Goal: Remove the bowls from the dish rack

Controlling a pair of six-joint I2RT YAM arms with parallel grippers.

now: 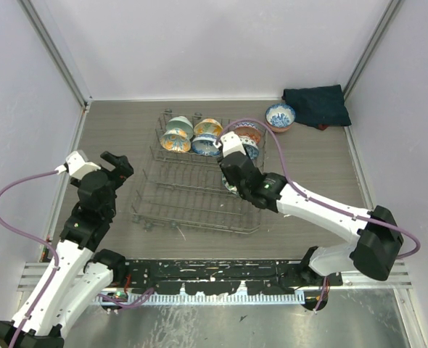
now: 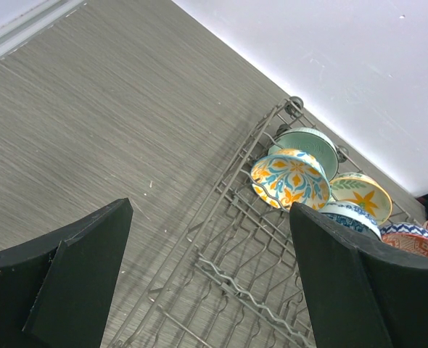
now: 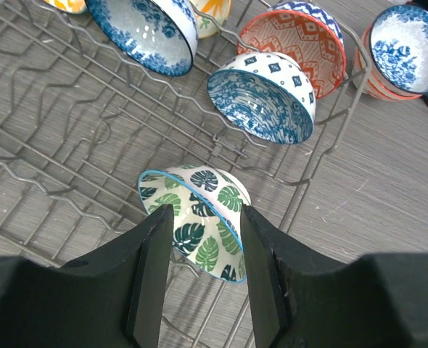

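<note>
The grey wire dish rack (image 1: 185,194) lies mid-table. Several patterned bowls stand in its far rows, among them a mint one (image 1: 179,127), an orange-and-blue one (image 1: 174,143) and an orange-red one (image 1: 247,133). My right gripper (image 1: 231,185) is part open above the rack, and its jaws (image 3: 204,214) are still short of a tilted white bowl with green leaves (image 3: 214,185) that still rests in the wires. My left gripper (image 1: 120,165) is open and empty, hovering left of the rack (image 2: 257,290).
A blue-and-white bowl (image 1: 280,116) sits on the table at the back right, next to a dark folded cloth (image 1: 315,106). In the right wrist view, blue bowls (image 3: 261,98) stand just beyond the leaf bowl. Walls enclose the table on three sides.
</note>
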